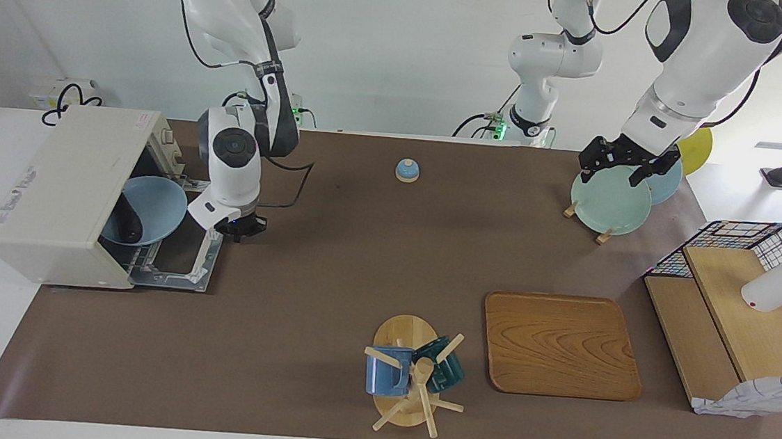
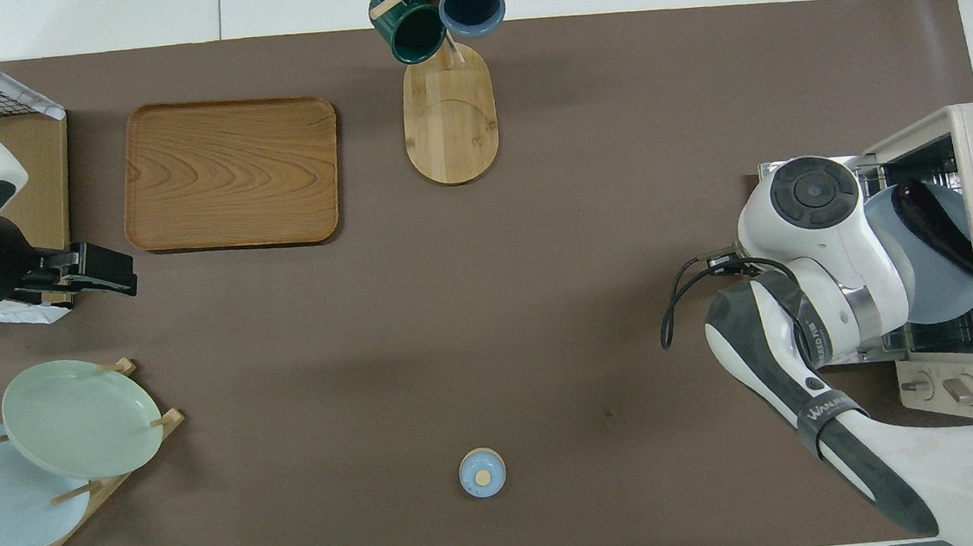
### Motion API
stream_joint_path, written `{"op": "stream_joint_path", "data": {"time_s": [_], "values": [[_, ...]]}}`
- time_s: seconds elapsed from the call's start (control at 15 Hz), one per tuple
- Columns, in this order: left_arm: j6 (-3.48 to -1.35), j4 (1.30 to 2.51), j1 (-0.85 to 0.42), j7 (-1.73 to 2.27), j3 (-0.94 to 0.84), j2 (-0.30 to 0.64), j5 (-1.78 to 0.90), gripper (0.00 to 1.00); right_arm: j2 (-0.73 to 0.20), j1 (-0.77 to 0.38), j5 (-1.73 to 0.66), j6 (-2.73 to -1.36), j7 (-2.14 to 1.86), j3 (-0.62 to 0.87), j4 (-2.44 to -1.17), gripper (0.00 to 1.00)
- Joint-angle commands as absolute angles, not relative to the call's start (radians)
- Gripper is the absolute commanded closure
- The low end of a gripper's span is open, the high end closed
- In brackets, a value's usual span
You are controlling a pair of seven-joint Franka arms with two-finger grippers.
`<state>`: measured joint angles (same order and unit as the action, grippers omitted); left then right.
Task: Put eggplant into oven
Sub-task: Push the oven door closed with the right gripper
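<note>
The eggplant lies on a light blue plate that stands inside the oven, on its wire rack, and the oven door is folded down flat on the brown mat. The right gripper hangs just over the outer edge of this door, toward the middle of the table – its fingertips are pressed together and it carries nothing. The left gripper waits high above the mat, beside the pale green plate in the plate rack at the left arm's end of the table; its jaws stand wide apart and they hold nothing. Farther from the robots I see a wooden tray and, beside it, a mug stand with a blue mug and a dark green mug – and near the robots a small blue bell sits alone.
</note>
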<state>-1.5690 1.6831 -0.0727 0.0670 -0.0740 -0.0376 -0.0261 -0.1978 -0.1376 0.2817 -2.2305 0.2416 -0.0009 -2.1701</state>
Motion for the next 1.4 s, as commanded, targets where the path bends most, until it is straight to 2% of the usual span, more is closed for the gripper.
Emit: {"op": "stream_joint_path", "data": {"time_s": [0.0, 0.47, 0.67, 0.93, 1.33], "values": [[-1.565, 1.684, -0.063, 0.06, -0.081, -0.043, -0.012, 0.0, -0.187, -0.118, 0.305, -2.253, 0.241, 0.003, -2.198, 1.0], [-1.565, 1.684, -0.063, 0.06, -0.081, -0.043, -0.012, 0.0, -0.187, -0.11, 0.432, -2.224, 0.224, 0.003, -2.195, 1.0], [-1.565, 1.684, -0.063, 0.06, -0.081, -0.043, -0.012, 0.0, -0.186, -0.114, 0.469, -2.146, 0.192, 0.005, -2.148, 1.0], [-1.565, 1.684, -0.063, 0.06, -0.081, -0.044, -0.012, 0.0, -0.154, -0.085, 0.459, -1.955, -0.001, 0.005, -1.999, 1.0], [-1.565, 1.684, -0.063, 0.06, -0.081, -0.043, -0.012, 0.0, -0.077, 0.02, 0.454, -1.873, -0.153, 0.005, -1.983, 1.0]]}}
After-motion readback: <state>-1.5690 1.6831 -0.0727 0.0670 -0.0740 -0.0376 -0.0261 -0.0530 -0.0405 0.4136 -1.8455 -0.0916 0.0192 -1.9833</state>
